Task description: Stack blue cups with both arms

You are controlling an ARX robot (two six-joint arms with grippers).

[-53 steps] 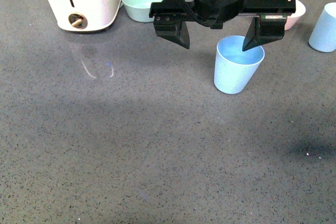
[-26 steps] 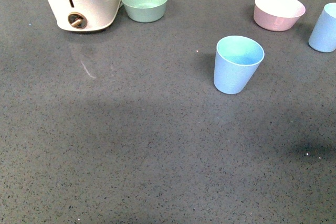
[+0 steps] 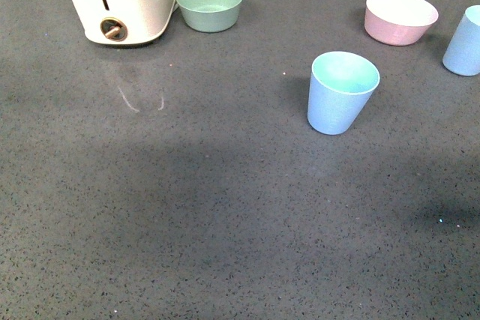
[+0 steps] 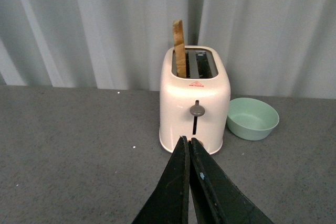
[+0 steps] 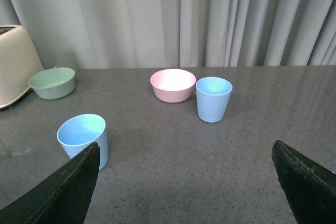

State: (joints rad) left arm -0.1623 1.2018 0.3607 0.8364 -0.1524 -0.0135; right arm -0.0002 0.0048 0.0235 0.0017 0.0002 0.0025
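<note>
Small red mark [image 4: 195, 83] on toaster [image 4: 180, 103], perhaps a logo, lettering unreadable

The table [image 3: 187, 207] looks like dark grey speckled stone, smooth, with a faint sheen that mirrors the toaster [image 3: 120, 1], whose cream shell is glossy plastic with a shiny brass-coloured knob [image 3: 113, 31]. The nearer blue cup [image 3: 341, 99] and the farther blue cup [image 3: 463, 43] are matt plastic, as are the green bowl [image 3: 210, 7] and the pink bowl [image 3: 400, 19]. The curtain [image 5: 210, 19] is soft, pleated grey cloth
</note>
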